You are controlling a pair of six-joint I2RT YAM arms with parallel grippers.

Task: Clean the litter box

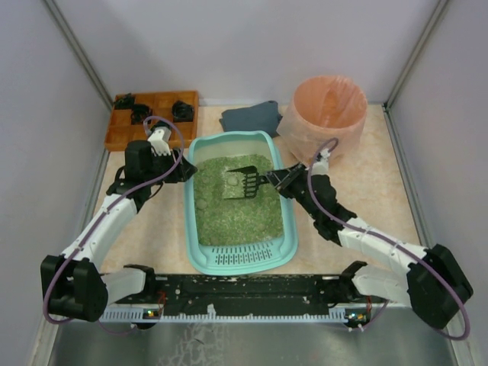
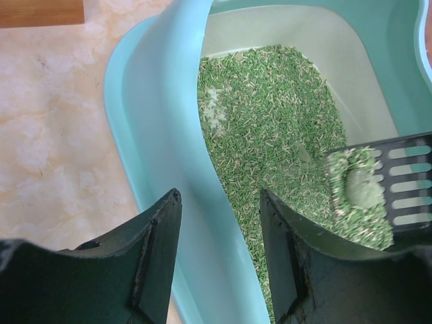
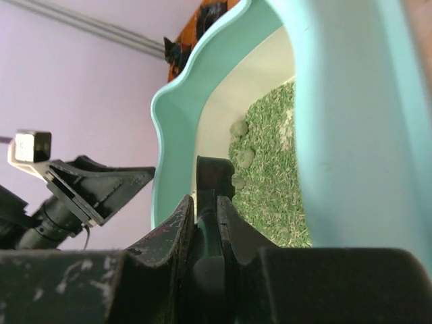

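The light teal litter box [image 1: 238, 263] lies mid-table, filled with green litter [image 1: 236, 213]. My left gripper [image 1: 185, 166] is open and straddles its left wall [image 2: 169, 135], with litter showing between the wall and the right finger. My right gripper [image 1: 276, 180] is shut on the handle of a black slotted scoop [image 1: 242, 183]. The scoop is held over the litter. In the left wrist view the scoop [image 2: 405, 182] carries litter and a round green clump [image 2: 361, 189]. In the right wrist view my right gripper [image 3: 206, 202] clamps the scoop [image 3: 214, 175], and three clumps [image 3: 243, 157] lie on the litter beyond.
A round bin lined with a pink bag [image 1: 329, 107] stands at the back right, just beyond my right arm. A brown wooden tray [image 1: 152, 122] with black pieces sits at the back left. A dark grey cloth [image 1: 252, 118] lies behind the litter box. Grey walls enclose the table.
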